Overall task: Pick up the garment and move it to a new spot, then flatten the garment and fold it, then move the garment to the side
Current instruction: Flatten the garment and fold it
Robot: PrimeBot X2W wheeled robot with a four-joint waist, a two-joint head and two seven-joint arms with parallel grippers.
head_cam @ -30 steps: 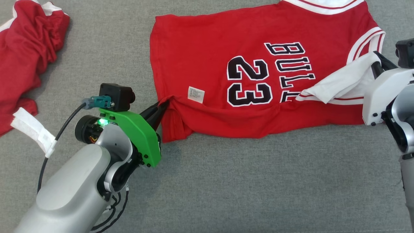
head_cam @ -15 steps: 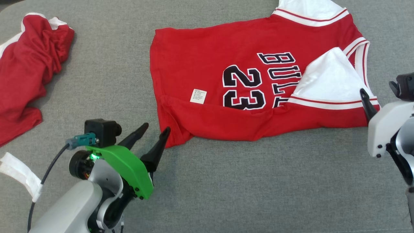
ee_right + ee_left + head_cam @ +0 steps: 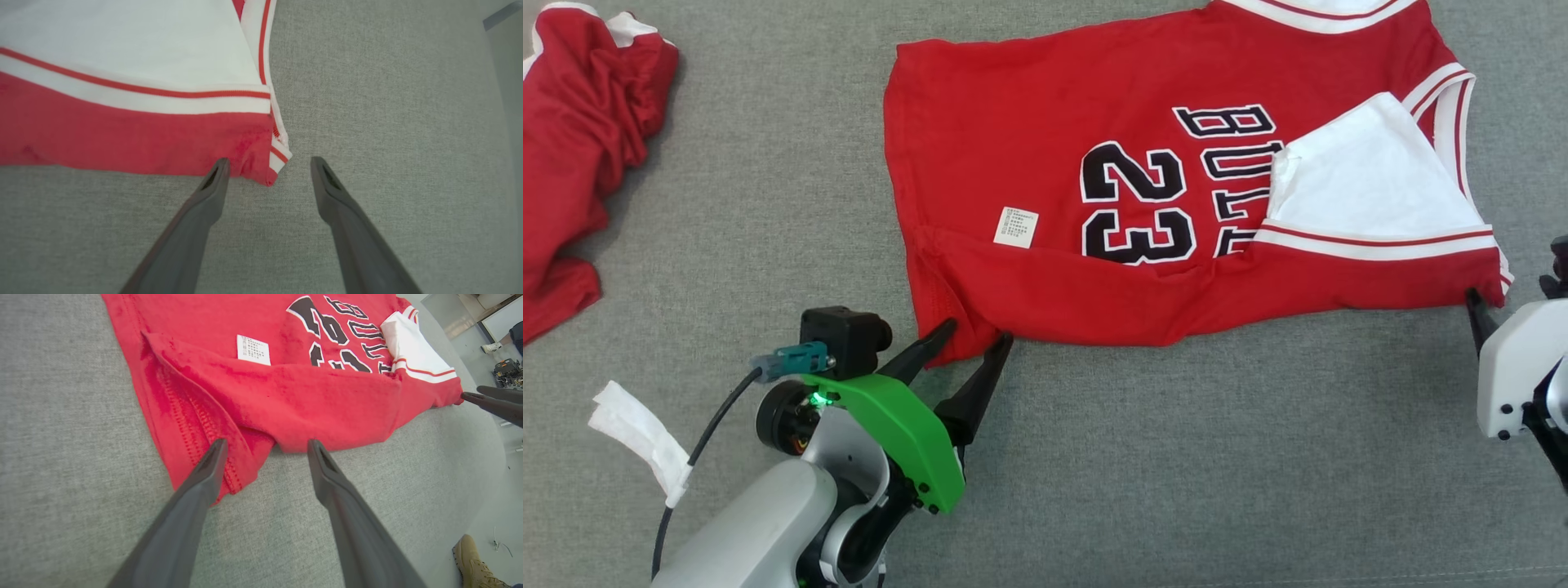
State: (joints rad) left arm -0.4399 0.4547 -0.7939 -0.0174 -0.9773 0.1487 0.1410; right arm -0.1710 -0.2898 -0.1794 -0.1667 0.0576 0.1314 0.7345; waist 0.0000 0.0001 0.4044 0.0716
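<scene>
On the grey surface (image 3: 1176, 474), the left jaws stand wide apart and empty, tips at the near left corner of the red jersey (image 3: 1029, 131): one over the hem, one just off the cloth. The jersey lies spread, near edge folded over itself, showing a white label (image 3: 1016, 227), a black number (image 3: 1135, 200) "23" and a white panel (image 3: 1364, 180) turned over at right. The right jaws, likewise apart and empty, flank its near right corner.
</scene>
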